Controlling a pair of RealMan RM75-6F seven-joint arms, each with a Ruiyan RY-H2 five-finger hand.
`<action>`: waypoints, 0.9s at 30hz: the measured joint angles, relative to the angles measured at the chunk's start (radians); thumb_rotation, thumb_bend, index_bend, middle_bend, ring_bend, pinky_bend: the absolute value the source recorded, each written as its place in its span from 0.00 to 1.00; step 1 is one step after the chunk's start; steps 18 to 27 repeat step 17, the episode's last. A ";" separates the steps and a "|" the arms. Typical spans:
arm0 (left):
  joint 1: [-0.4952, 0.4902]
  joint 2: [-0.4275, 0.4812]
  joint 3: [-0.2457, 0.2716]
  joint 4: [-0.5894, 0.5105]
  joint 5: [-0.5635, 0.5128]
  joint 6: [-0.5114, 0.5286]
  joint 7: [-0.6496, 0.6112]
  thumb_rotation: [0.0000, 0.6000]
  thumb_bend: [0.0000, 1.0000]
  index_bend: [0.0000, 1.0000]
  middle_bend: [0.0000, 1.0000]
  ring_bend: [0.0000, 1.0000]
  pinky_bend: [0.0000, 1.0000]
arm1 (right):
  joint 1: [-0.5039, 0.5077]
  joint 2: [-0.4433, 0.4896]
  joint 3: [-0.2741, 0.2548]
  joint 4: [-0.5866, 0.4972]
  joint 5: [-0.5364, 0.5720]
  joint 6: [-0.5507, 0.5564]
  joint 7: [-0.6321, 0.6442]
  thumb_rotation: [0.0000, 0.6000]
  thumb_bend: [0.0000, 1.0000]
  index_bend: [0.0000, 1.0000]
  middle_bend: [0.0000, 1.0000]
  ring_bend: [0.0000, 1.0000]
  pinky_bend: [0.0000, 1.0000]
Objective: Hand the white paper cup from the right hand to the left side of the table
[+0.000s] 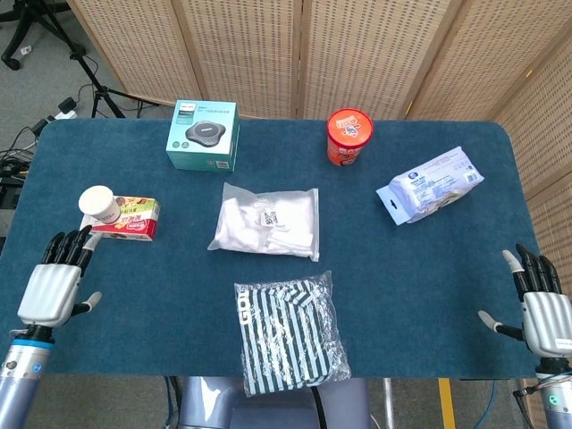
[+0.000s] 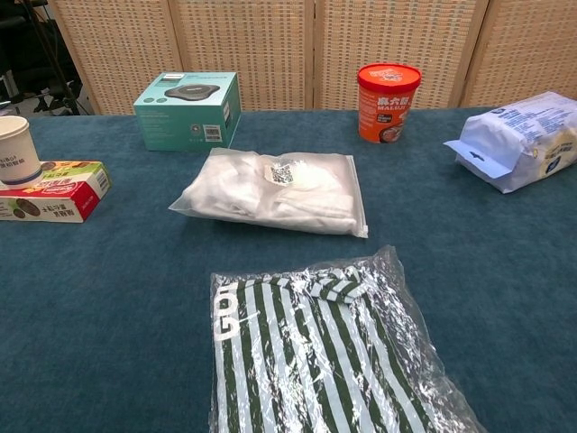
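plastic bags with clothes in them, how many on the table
2. The white garment bag lies mid-table; the striped garment bag lies nearer the front edge, overhanging it. Nothing else seems hidden.

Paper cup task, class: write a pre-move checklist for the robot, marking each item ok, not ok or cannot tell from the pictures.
1. Cup on the left side of the table: ok.
2. Cup upright: ok, it stands on the snack box.
3. Left hand clear of the cup: ok, open and apart from it, near the front edge.
4. Right hand empty: ok, open at the front right corner.
5. Cup resting fully on the box: cannot tell, it sits at the box's left end.
6. Striped bag secure: not ok, it overhangs the front edge.
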 measured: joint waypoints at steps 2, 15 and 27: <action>0.032 -0.045 0.008 0.073 0.018 0.027 -0.015 1.00 0.20 0.00 0.00 0.00 0.00 | 0.000 -0.001 0.000 -0.003 0.001 0.000 -0.009 1.00 0.05 0.00 0.00 0.00 0.00; 0.124 -0.112 -0.018 0.214 0.109 0.066 -0.142 1.00 0.20 0.00 0.00 0.00 0.00 | 0.009 -0.011 -0.006 -0.017 -0.005 -0.020 -0.058 1.00 0.05 0.00 0.00 0.00 0.00; 0.127 -0.111 -0.022 0.215 0.115 0.059 -0.146 1.00 0.20 0.00 0.00 0.00 0.00 | 0.011 -0.015 -0.007 -0.018 -0.006 -0.023 -0.068 1.00 0.05 0.00 0.00 0.00 0.00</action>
